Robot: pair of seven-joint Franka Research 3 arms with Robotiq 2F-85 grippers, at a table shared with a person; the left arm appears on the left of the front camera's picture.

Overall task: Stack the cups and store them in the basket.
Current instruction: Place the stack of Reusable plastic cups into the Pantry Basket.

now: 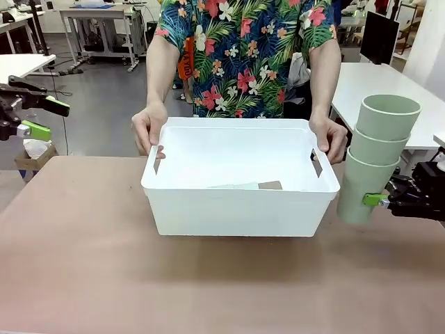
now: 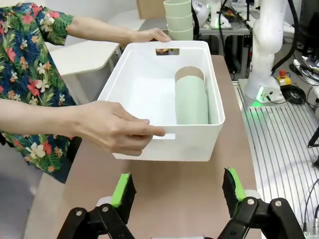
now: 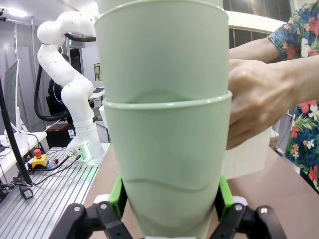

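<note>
The white basket (image 1: pixel 236 209) is held above the table's middle, a person's hands (image 1: pixel 148 125) gripping both short sides. Inside it lies a stack of cups (image 2: pixel 191 99), mint green with a tan-brown rim at the far end. My right gripper (image 1: pixel 370 200) is shut on the bottom of an upright stack of three mint cups (image 1: pixel 379 149), just right of the basket and off the table. In the right wrist view that stack (image 3: pixel 167 149) sits between the green pads (image 3: pixel 117 196). My left gripper (image 1: pixel 52 120) hangs open and empty at the far left, its fingers (image 2: pixel 123 191) pointing at the basket (image 2: pixel 164 144).
The person stands at the far edge behind the basket. One hand (image 3: pixel 254 99) on the basket wall (image 3: pixel 249 154) is close beside my held stack. Bare brown tabletop (image 1: pixel 83 264) lies in front of and to the left of the basket.
</note>
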